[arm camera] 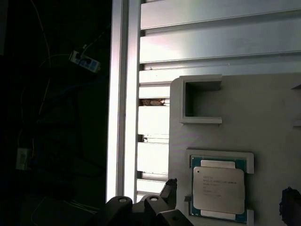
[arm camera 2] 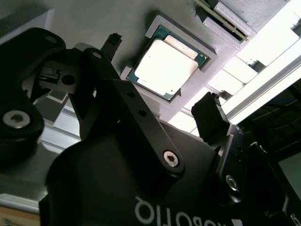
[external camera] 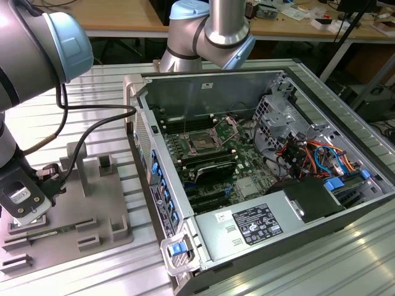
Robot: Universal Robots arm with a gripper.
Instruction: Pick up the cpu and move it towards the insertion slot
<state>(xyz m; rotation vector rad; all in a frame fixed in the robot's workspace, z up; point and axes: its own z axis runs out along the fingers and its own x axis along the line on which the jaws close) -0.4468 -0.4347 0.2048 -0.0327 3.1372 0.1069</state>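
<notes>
Zero steps complete: cpu (arm camera 2: 165, 66) lies flat in its recess on the grey tray (external camera: 86, 197), pincer (arm camera 2: 160, 74) poised above it, jaws apart astride the chip; insertion slot (external camera: 202, 143) well apart from the tray.

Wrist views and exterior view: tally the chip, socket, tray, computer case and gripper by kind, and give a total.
chip: 1
socket: 1
grey tray: 1
computer case: 1
gripper: 1
Total: 5
</notes>
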